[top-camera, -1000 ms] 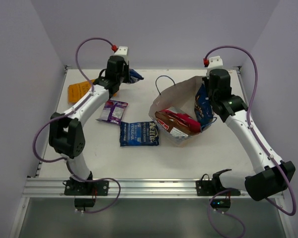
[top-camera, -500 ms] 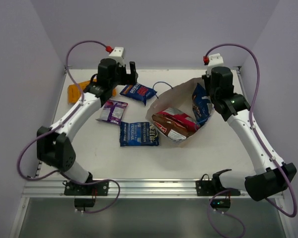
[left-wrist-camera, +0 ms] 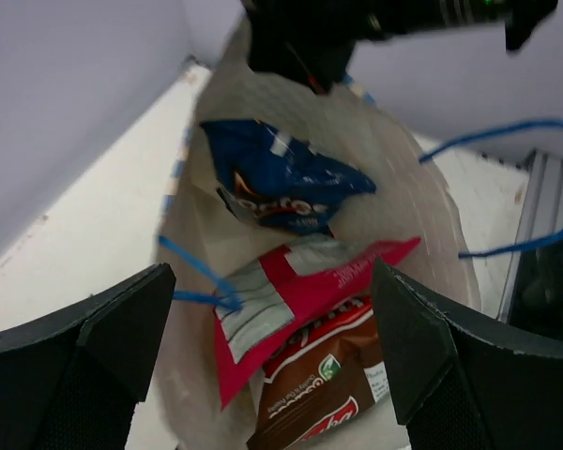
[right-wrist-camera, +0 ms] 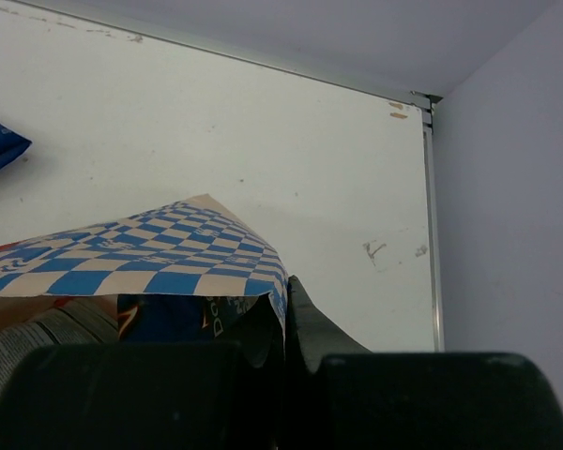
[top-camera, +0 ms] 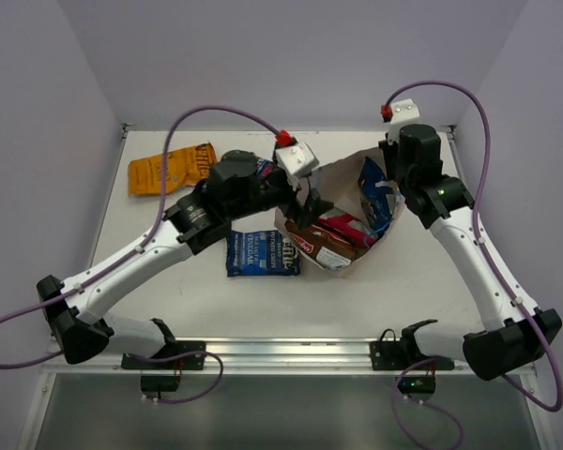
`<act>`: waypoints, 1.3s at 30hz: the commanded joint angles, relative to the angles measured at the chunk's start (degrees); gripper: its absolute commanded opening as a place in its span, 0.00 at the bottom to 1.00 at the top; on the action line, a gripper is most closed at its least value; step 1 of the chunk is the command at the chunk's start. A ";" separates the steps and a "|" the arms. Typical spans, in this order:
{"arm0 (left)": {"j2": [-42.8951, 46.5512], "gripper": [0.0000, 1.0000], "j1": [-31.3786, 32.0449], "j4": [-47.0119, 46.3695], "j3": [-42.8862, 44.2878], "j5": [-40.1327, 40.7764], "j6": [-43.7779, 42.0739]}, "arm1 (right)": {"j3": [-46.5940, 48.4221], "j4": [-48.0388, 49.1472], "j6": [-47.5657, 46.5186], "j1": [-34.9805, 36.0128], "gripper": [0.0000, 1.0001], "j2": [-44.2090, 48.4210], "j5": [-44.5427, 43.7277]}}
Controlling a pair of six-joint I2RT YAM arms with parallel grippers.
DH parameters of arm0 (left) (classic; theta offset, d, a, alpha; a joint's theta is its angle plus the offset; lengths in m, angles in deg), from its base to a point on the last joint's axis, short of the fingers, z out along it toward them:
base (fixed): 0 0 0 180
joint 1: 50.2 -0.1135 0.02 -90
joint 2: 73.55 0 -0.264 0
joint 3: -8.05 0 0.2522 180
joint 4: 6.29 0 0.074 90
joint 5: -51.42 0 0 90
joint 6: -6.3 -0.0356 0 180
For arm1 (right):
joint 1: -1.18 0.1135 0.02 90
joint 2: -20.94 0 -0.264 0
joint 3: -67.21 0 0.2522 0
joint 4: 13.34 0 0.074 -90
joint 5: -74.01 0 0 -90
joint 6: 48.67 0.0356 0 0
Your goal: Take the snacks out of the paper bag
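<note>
The left pincer (top-camera: 309, 202) had swung over from the back of the bench (top-camera: 394, 286) within the last half second and now hung at the mouth of the paper bag (top-camera: 342, 172). It was spread wide and empty, which suggests the next packet was about to be fetched. An orange packet (top-camera: 169, 170) and a flat dark blue packet (top-camera: 263, 253) already lay out on the bench.

The left wrist view looked down inside the bag. There a crumpled blue packet (left-wrist-camera: 281, 178), a magenta packet (left-wrist-camera: 305, 286) and a brown chip bag (left-wrist-camera: 319, 403) were left. Only the right wrist view showed the right pincer (right-wrist-camera: 291, 328) pinched tight on the bag's checkered rim, holding it open.
</note>
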 commanded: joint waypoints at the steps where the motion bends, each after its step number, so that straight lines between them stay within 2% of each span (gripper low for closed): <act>1: -3.76 0.91 2.27 5.10 -1.87 -4.61 -10.75 | 2.12 3.53 -0.72 0.44 0.00 2.70 1.56; 10: -16.24 0.88 3.59 9.06 4.72 -7.33 -19.81 | 0.71 3.79 -1.07 0.79 0.00 2.71 1.65; 18: -21.96 0.84 4.29 9.67 9.03 -11.82 -21.32 | -0.26 4.23 -0.80 0.79 0.00 2.44 1.65; 24: -21.88 0.82 5.26 9.93 11.65 -10.08 -21.32 | -0.96 4.58 -0.80 0.79 0.00 2.36 1.91; 28: -19.25 0.92 5.26 15.19 15.53 -0.16 -20.00 | -1.31 4.84 -1.24 0.79 0.00 2.53 1.74; 31: -15.47 0.95 5.26 17.49 17.99 2.49 -19.21 | -1.31 4.93 -1.24 0.79 0.00 2.71 1.65; 35: -11.60 0.96 5.26 19.07 18.96 2.59 -19.91 | -1.49 4.93 -0.89 0.79 0.00 2.71 1.91; 39: -11.07 0.96 5.35 20.04 19.93 -0.57 -20.09 | -1.49 4.84 -0.98 0.79 0.00 2.97 1.65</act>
